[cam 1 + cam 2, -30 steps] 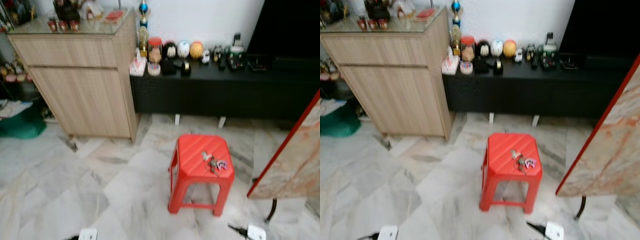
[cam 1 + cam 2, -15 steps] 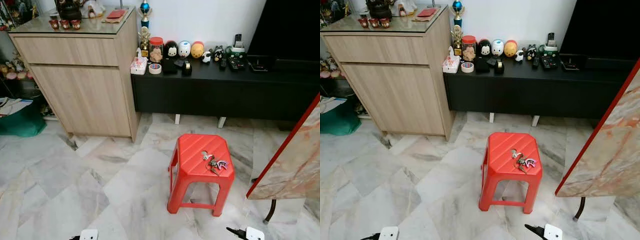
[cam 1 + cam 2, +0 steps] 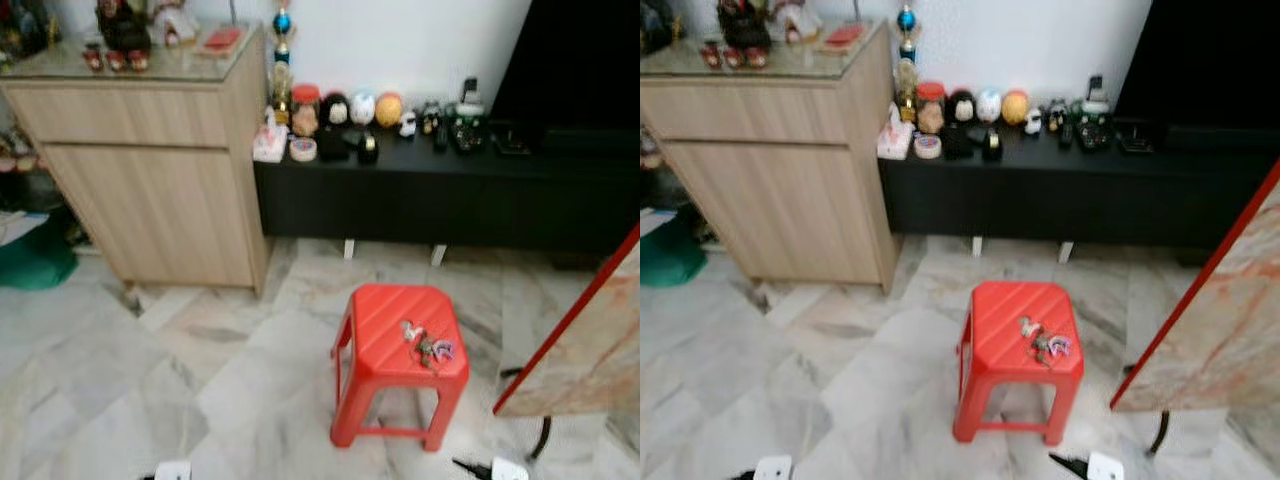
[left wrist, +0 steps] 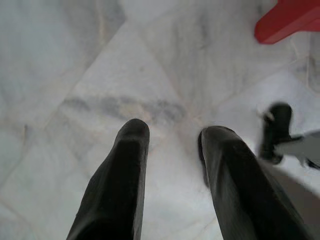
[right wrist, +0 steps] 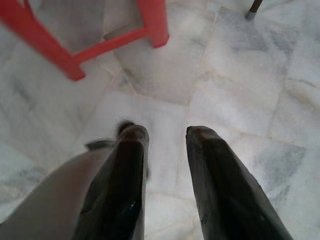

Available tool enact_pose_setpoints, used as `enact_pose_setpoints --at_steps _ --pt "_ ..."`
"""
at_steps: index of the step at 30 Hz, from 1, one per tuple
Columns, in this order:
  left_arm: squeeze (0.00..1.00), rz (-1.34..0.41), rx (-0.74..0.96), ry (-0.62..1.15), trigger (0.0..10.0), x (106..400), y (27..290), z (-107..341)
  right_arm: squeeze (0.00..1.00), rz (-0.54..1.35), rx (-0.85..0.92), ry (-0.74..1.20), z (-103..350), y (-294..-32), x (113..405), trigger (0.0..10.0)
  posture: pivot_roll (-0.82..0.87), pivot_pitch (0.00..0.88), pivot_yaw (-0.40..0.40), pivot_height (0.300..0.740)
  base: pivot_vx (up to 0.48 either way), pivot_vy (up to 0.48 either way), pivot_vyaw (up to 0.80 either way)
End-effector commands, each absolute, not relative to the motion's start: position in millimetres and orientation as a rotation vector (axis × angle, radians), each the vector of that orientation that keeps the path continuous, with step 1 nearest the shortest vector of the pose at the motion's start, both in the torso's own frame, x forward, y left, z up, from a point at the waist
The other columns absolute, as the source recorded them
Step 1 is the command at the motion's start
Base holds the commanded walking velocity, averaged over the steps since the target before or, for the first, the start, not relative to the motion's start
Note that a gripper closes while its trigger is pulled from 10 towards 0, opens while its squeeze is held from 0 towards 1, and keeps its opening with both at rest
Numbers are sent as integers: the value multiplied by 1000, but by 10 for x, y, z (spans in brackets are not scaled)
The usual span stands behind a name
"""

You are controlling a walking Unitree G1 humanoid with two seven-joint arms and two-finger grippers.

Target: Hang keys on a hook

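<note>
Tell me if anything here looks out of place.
A bunch of metal keys lies loose on the red plastic stool, an odd spot for keys. A marble-patterned slab with a red edge stands tilted beside it.

Keys (image 3: 1043, 341) lie on red stool (image 3: 990, 350) (marble floor), black cabinet (image 3: 1080, 190) behind.

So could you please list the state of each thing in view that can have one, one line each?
keys: lying loose on the stool, not yet picked up
red stool: upright on the marble floor
wooden cabinet: door and drawer closed
left gripper: open, empty, pointing at the floor
right gripper: open, empty, pointing at the floor near the stool's legs
</note>
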State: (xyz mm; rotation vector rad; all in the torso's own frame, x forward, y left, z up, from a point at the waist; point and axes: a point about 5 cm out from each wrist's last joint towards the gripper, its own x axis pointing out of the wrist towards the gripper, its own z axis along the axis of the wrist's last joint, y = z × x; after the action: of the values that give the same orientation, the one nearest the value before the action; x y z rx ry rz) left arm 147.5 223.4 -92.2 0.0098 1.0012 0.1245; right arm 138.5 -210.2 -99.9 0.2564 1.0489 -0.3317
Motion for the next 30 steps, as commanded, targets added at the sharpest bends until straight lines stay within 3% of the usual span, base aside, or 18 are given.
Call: enact_pose_setpoints --at_steps 1,9,23,30 --pt "0 124 6 1010 10000 1462 2235 -928 0 -343 268 1049 -1001 -2112 1374 10000 40 0 6 740 371 0 -413" --pt "0 121 9 1010 10000 1461 2239 -927 0 -344 268 1041 -997 -2118 1378 10000 42 0 4 740 367 0 -254" --pt "0 103 22 1003 10000 1479 2221 -923 0 -336 265 1035 -991 -2132 1388 10000 42 0 -4 740 0 0 0" --pt "0 99 24 1004 10000 1480 2218 -923 0 -332 263 1033 -990 -2133 1390 10000 42 0 -4 740 0 -460 0"
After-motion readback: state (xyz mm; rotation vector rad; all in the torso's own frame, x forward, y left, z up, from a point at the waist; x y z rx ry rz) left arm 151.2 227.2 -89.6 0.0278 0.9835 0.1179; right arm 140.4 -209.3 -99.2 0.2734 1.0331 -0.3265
